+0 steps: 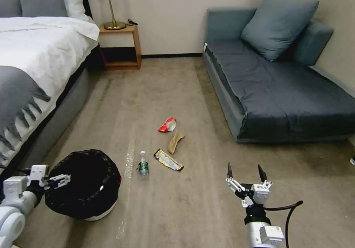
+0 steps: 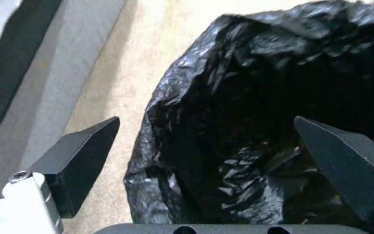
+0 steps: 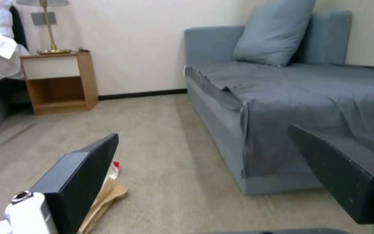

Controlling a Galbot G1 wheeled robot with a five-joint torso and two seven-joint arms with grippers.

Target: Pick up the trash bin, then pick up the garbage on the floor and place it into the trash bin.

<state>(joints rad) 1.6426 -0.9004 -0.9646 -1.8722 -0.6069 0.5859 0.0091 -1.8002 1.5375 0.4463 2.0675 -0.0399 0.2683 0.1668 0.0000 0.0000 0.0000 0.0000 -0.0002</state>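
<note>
Left end effector is straddling the rim of the round white trash bin lined with wrinkly black plastic, fingers spread, not gripping.
Bag folds are hiding the bin's inside. Right end effector is hovering released over open carpet; its finger is covering part of the tan paper wrapper.

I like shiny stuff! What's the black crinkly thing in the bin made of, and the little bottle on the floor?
The wrinkly black bag lining the bin looks like thin glossy plastic: creased, catching light. The small clear bottle with green label seems transparent plastic, though glass can't be excluded.
</note>
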